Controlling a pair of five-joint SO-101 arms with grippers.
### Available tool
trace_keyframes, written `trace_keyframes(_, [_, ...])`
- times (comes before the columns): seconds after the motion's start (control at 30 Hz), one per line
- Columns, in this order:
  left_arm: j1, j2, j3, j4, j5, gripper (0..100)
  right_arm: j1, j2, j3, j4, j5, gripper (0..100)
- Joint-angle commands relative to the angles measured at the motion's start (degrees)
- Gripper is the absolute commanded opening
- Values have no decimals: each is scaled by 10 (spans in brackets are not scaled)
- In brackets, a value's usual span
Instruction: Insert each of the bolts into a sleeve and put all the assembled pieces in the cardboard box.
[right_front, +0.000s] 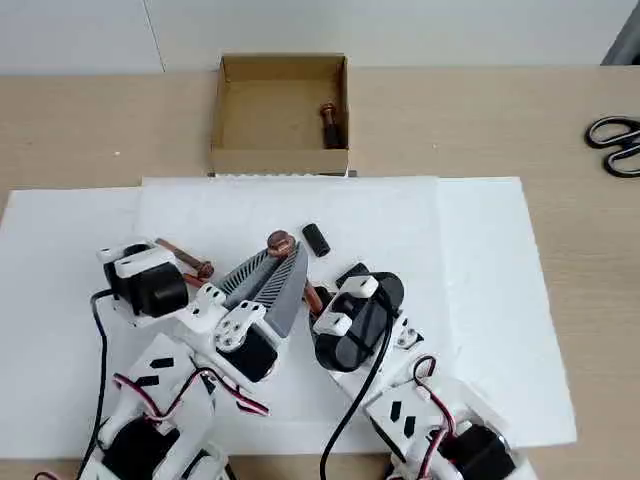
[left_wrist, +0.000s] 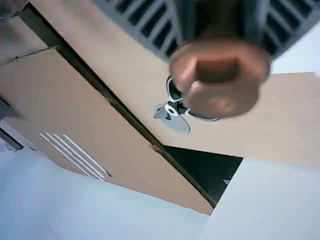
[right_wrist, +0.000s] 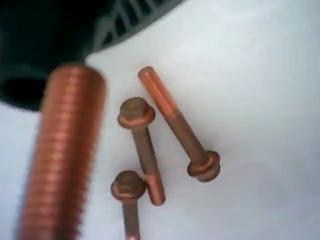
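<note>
A bolt (right_front: 280, 242) sits near the middle of the high view, pinched at its head by the left hand (right_front: 283, 252). The grey fingers (right_front: 288, 290) are closed tight on it. In the left wrist view the brown head shows big at the top. I cannot see which way its long part points. Just to the right of it a black sleeve (right_front: 316, 240) lies on its side on the white sheet (right_front: 480, 300), close but not touching.

Below the sleeve is the right hand (right_front: 318, 300), low over the sheet, with another bolt (right_front: 312, 296) right at it. I cannot tell if that hand is open or closed, or if it has that bolt. Over at the left, the loose bolts (right_front: 188, 260) lie in a little heap.

At the top sits the cardboard box (right_front: 232, 152), with one finished piece (right_front: 328, 122) inside by its right wall. Scissors (right_front: 615, 145) lie on the bare surface (right_front: 100, 120) at the far right.

I think the job is at the joining step. One piece is done, and a bolt is picked up but not in a sleeve yet. Next, the sleeve needs to be held steady. Then the bolt's thin end has to line up with the hole and go in straight.
</note>
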Motion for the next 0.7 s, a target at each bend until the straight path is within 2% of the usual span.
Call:
trace_keyframes(0.0, [0, -7, -15, -18, -23, 5, -6, -6, -4, 14, 4, 2])
trace_keyframes(0.33, [0, -7, 2, -19, -40, 5, -8, -6, -7, 15, 5, 2])
trace_keyframes(0.67, [0, -7, 14, -20, -40, 5, -8, -6, -57, 63, 5, 2])
